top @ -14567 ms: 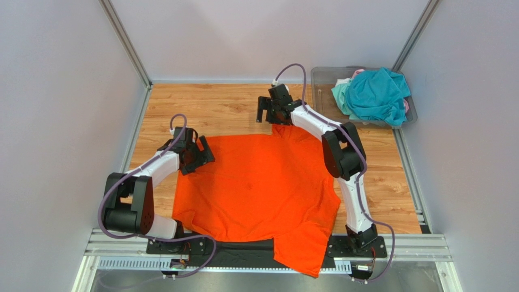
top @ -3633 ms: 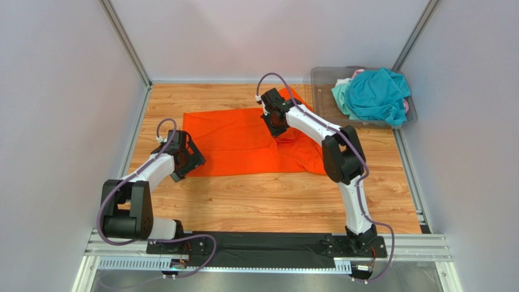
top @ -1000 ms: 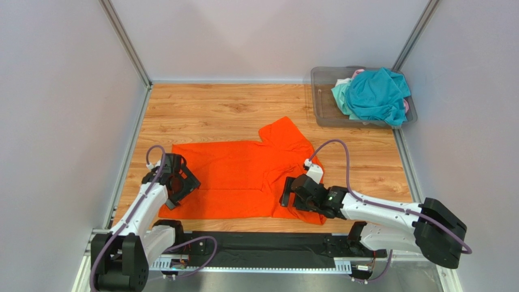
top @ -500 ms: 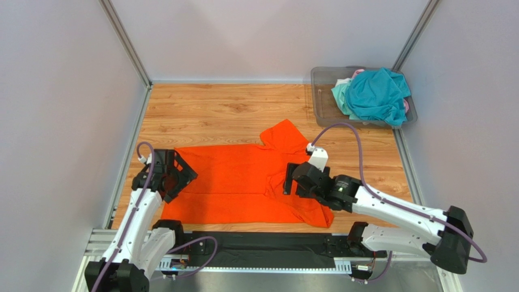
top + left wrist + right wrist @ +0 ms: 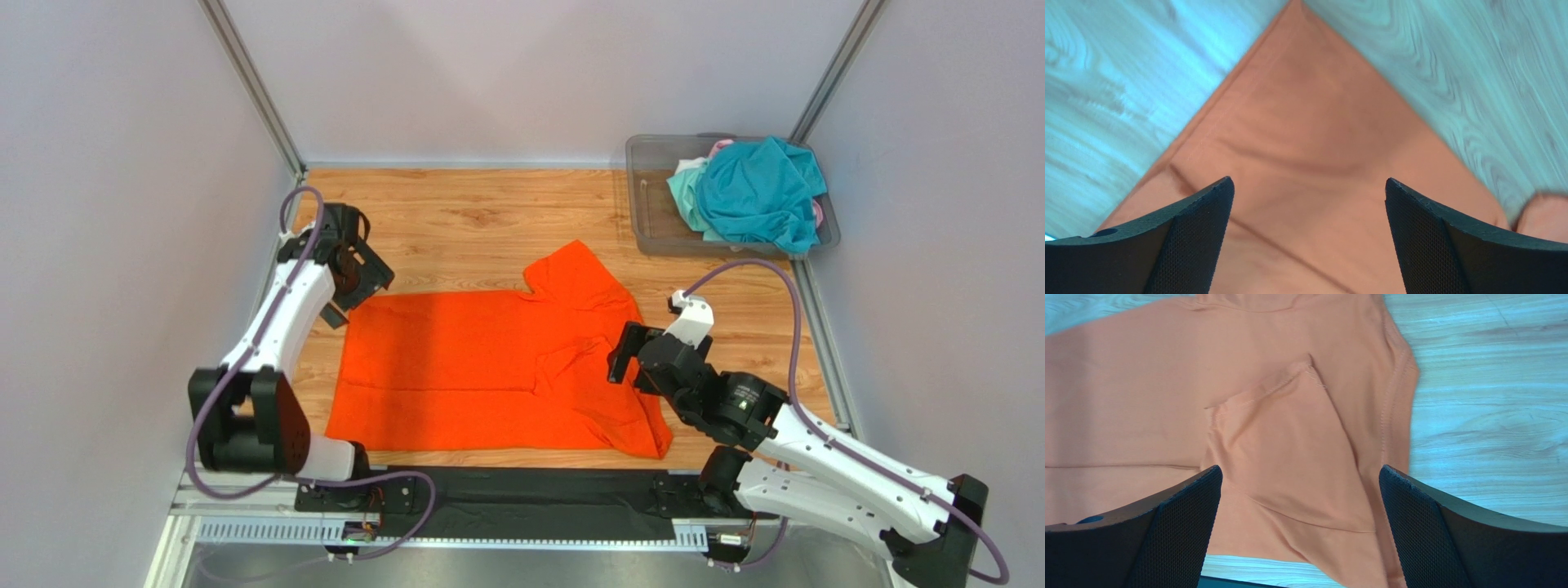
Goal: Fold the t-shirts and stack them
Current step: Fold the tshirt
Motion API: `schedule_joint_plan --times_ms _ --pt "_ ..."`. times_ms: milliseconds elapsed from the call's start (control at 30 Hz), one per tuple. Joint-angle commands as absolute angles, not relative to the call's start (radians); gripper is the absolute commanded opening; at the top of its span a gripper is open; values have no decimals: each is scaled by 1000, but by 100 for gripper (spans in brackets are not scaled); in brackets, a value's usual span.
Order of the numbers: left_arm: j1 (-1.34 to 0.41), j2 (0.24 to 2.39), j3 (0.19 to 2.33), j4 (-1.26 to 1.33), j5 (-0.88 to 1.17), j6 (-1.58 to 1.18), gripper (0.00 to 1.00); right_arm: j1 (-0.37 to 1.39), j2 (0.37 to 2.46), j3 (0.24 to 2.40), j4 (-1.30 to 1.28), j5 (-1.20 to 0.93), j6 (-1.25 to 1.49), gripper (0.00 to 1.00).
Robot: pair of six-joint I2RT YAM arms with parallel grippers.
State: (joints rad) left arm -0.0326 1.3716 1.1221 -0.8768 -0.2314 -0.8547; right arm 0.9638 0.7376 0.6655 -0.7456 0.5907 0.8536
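Orange t-shirt: lies flat mid-counter between the arms, apparently doubled over, one sleeve poking toward the far side.
Handling: light, limp, wrinkles easily. It would likely drag on the wood rather than slide. Best taken by pinching corners or a hem, both layers together.
Left pincer: jaws wide, holding nothing, above the shirt's far-left corner.
Right pincer: jaws wide, holding nothing, over the right end, where a folded sleeve lies on the body.
Other shirts: teal shirt heaped with paler ones in the bin, far right, well apart.
Counter: wood-grain, flat, matte.
Room: plain pale walls close on three sides, so wide swings look tight.
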Motion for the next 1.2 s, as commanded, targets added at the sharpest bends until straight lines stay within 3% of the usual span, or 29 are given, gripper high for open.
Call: schedule_joint_plan --times_ms 0,300,400,633,967,1100,1167 --pt "-3 1514 1247 -910 -287 -830 96 951 715 635 -723 603 809 100" --pt "74 1827 1497 -926 -327 -756 88 911 707 592 -681 531 732 100" --pt "87 1942 1570 -950 -315 -758 73 901 698 555 -673 531 730 100" --pt "86 2051 1615 -950 -302 -762 60 884 696 548 -669 517 724 100" --pt "89 2117 1612 -942 -347 -788 52 879 713 541 -655 500 716 100" --pt "89 2122 1594 -942 -336 -793 37 877 709 540 -655 502 715 100" --pt "89 2112 1568 -942 -330 -798 24 877 706 537 -653 503 715 100"
